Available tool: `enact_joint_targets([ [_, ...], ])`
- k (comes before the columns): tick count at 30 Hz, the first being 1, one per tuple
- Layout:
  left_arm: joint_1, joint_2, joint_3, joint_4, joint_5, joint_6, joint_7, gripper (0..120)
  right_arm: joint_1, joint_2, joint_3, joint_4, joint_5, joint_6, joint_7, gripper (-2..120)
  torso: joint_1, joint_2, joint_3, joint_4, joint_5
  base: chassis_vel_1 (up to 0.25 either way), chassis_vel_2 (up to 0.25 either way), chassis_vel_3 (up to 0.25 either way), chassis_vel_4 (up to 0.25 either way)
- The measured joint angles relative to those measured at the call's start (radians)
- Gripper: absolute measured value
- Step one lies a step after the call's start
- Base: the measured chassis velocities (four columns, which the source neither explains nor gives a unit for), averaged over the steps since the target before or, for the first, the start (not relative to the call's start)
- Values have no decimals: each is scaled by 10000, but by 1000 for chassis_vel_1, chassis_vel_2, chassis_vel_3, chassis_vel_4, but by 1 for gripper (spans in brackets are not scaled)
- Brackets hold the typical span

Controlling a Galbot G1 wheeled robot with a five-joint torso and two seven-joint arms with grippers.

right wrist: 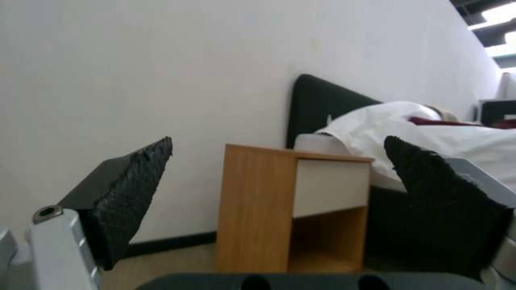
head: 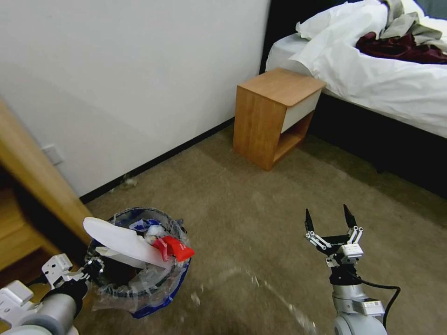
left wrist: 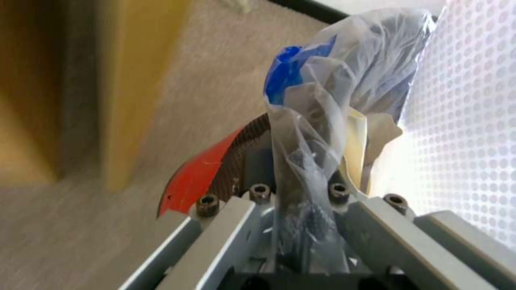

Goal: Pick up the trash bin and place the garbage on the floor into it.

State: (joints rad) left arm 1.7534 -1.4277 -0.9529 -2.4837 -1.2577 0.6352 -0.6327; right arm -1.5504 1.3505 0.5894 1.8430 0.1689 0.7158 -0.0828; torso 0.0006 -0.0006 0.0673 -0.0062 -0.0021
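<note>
Across the beige-grey carpet floor (head: 242, 204), between a wooden bedside cabinet (head: 274, 116) and the robot, some litter lies loose. Low at the robot's left, the small round red-and-blue trash bin (head: 139, 260) is carried tilted, a white flat slipper (head: 123, 242) and a red wrapper (head: 174, 248) sticking over its rim. The left gripper (head: 91, 272) pinches rim and clear bag; keep it level, I think, or the load slides out. The right gripper (head: 329, 221) hovers empty, fingers spread wide.

The trash bin (head: 139, 260), blue-sided, lined with crinkled clear plastic, sits tilted above the floor (head: 242, 223); a white slipper (head: 123, 242) and red wrapper (head: 174, 248) protrude from it.
</note>
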Motion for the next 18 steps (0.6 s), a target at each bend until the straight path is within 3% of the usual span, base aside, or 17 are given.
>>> enact_joint_targets([
  [4,-35,67,-39,9,-48,-2,0,0,94,52,-55,-81,55,37,-143,100,1,0,3,0,5,-293,276,274,-288],
  [7,-51,79,-48,23,-64,-5,-2,0,139,77,-75,-124,50,40,-151,100,2,0,3,-1,4,-133,159,88,-100],
  [18,-29,64,-8,83,-35,-3,-18,0,205,53,10,-190,53,42,-141,100,-2,1,-4,-1,3,9,-21,-8,18],
])
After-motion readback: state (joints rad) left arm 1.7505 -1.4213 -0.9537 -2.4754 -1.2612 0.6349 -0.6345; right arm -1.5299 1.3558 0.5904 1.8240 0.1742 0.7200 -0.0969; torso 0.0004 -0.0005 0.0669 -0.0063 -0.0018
